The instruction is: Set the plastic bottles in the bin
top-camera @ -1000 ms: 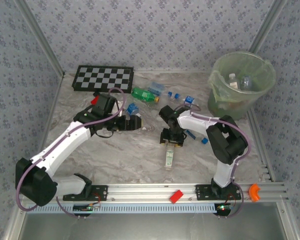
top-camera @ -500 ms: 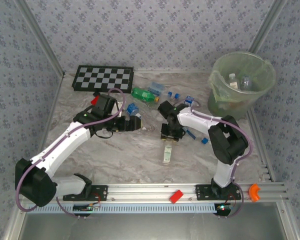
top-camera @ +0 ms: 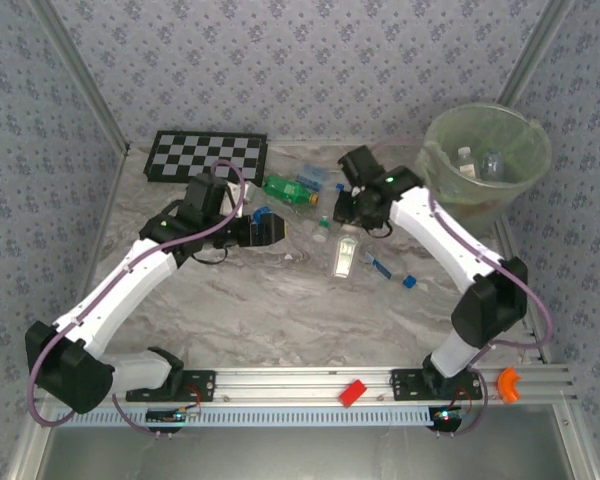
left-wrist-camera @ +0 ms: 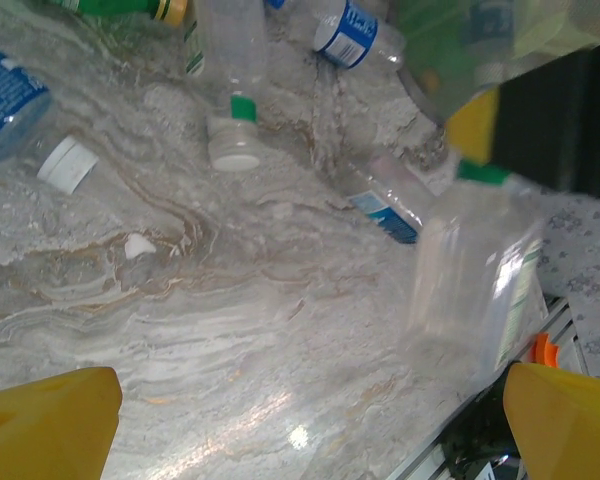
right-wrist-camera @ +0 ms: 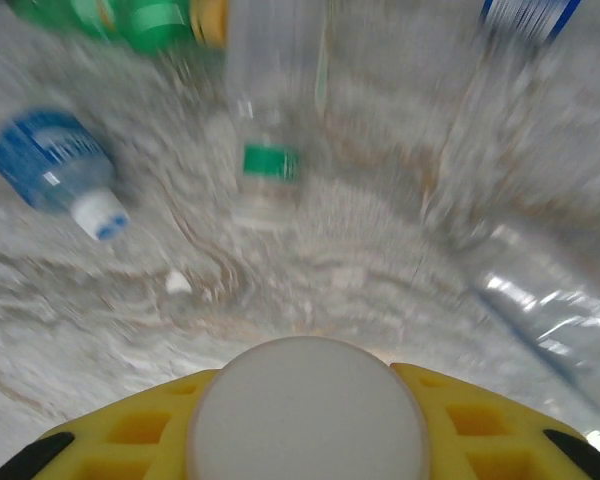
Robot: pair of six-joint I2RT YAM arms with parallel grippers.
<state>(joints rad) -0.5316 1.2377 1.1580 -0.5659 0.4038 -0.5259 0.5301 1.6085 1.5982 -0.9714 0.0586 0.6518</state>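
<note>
Mid-table, short of the bin [top-camera: 458, 208]: right gripper [right-wrist-camera: 307, 415] clamps a clear bottle [top-camera: 347, 256] by its top. Left gripper [top-camera: 272, 229] spread wide, holding nothing, near the green bottle [top-camera: 288, 189].

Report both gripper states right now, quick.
Left gripper: open, holding nothing.
Right gripper: shut on a small clear plastic bottle, gripped by its white cap.

A black-and-white chequered board [top-camera: 207, 156] lies flat at the far left of the grey marbled surface [top-camera: 280, 300]. On the near rail [top-camera: 280, 380] sit a red block [top-camera: 353, 391] and, further right, an orange piece [top-camera: 508, 384].
</note>
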